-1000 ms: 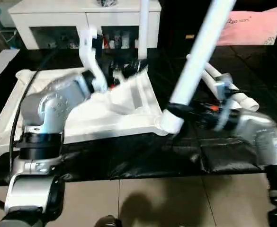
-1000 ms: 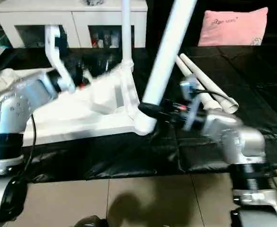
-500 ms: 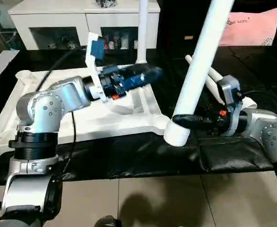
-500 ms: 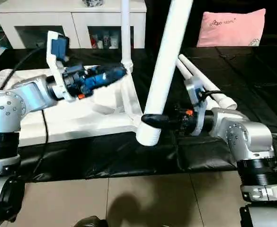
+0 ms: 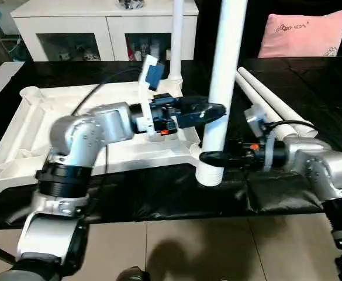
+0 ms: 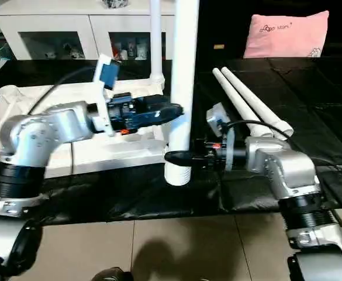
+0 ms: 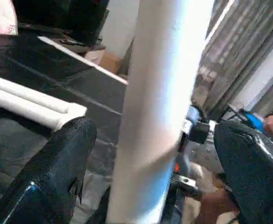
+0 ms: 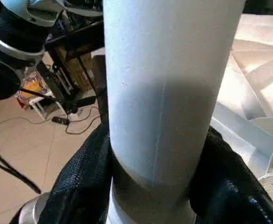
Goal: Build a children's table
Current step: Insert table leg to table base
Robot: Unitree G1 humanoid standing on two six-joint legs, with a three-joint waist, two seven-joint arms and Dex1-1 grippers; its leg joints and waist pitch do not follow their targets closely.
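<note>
One white tabletop (image 5: 100, 149) lies underside up on a black mat (image 5: 287, 199), its ribs and round corner sockets showing, and four white legs are in view around it. One leg (image 5: 176, 35) stands upright in the far corner socket. Two spare legs (image 6: 249, 102) lie side by side and touching on the mat to the right of the tabletop, angled away from the robot. The fourth leg (image 5: 223, 88) is held close to vertical just off the tabletop's near right corner, its wide open end hanging above the mat beside that corner's socket. The right gripper (image 5: 213, 157) reaches in level from the right, its black fingers (image 8: 87, 182) clamped around this leg a little above the lower end. The silver right forearm runs back towards the lower right, elbow bent. The left arm (image 5: 89, 132) stretches across the tabletop from the left, forearm roughly level, and its left gripper (image 7: 155, 154) stands spread wide with the held leg between the two fingers; the wrist view shows a gap on either side, so it grips nothing. Behind the mat stand one white cabinet (image 5: 100, 26) with glass doors and, to the right, one pink cushion (image 5: 308, 34).
</note>
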